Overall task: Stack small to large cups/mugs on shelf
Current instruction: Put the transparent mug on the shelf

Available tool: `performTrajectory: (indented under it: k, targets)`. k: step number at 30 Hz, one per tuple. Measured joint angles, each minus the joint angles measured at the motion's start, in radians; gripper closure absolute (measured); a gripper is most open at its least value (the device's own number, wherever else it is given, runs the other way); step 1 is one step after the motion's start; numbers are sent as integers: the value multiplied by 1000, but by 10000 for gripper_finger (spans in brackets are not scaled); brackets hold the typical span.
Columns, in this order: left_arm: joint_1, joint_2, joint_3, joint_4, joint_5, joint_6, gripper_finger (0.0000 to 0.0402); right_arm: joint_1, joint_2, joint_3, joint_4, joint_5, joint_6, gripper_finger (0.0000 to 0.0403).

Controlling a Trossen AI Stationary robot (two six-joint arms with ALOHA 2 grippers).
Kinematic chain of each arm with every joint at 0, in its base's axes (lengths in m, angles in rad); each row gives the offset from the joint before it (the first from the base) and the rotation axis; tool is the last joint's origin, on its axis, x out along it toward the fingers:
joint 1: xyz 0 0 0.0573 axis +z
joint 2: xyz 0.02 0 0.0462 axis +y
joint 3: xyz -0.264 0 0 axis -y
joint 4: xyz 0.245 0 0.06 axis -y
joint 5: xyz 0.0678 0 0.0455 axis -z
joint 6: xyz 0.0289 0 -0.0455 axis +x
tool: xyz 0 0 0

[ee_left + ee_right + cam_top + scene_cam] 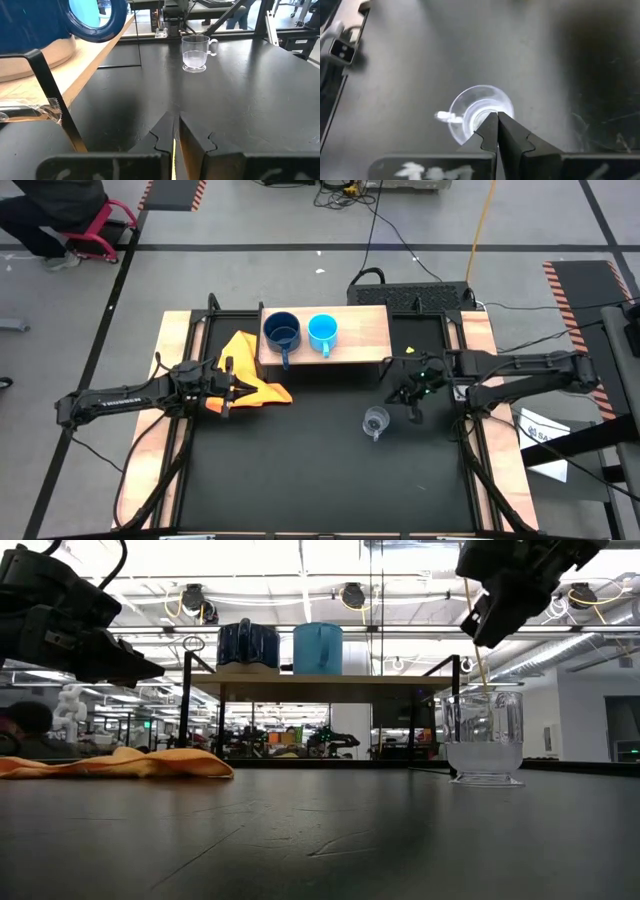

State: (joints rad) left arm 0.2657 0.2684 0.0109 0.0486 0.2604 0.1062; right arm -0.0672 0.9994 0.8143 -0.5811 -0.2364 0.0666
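The dark blue mug (282, 332) and the light blue mug (322, 332) stand upright side by side on the light-wood shelf (365, 330), bases on the board; the low view shows them too, dark blue (248, 645) and light blue (318, 648). The clear glass cup (376, 422) stands on its base on the black tabletop in front of the shelf. My right gripper (496, 120) is shut and hovers above the cup's rim (480, 117), pointing down, clear of it in the low view (480, 635). My left gripper (176, 135) is shut and held above the yellow-orange cloth (255, 380), left of the shelf.
The yellow-orange cloth (120, 762) lies flat on the table by the shelf's left end. Thin dark shelf legs (190, 710) stand at the corners. Wooden side rails (175, 360) border the tabletop. Bare board lies to the right of the light blue mug. A person sits beyond the far left corner.
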Motion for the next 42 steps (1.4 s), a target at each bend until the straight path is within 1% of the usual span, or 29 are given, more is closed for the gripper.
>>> performTrajectory:
  k: [11,17,22,25,27,32,36,42]
  targets:
    - [0,0,0,0,0,1,371,64,80,0,36,2,16,403]
    - [0,0,0,0,0,1,371,76,91,0,49,4,24,403]
    - [0,0,0,0,0,1,371,75,90,0,48,6,69,403]
    - [0,0,0,0,0,1,371,67,91,5,45,45,137,403]
    - [0,0,0,0,0,2,371,67,93,21,38,59,154,403]
    - [0,0,0,0,0,3,371,78,145,84,9,68,132,403]
    - [0,0,0,0,1,3,371,77,196,134,-87,133,79,403]
    - [0,0,0,0,2,2,371,78,235,154,-128,132,38,403]
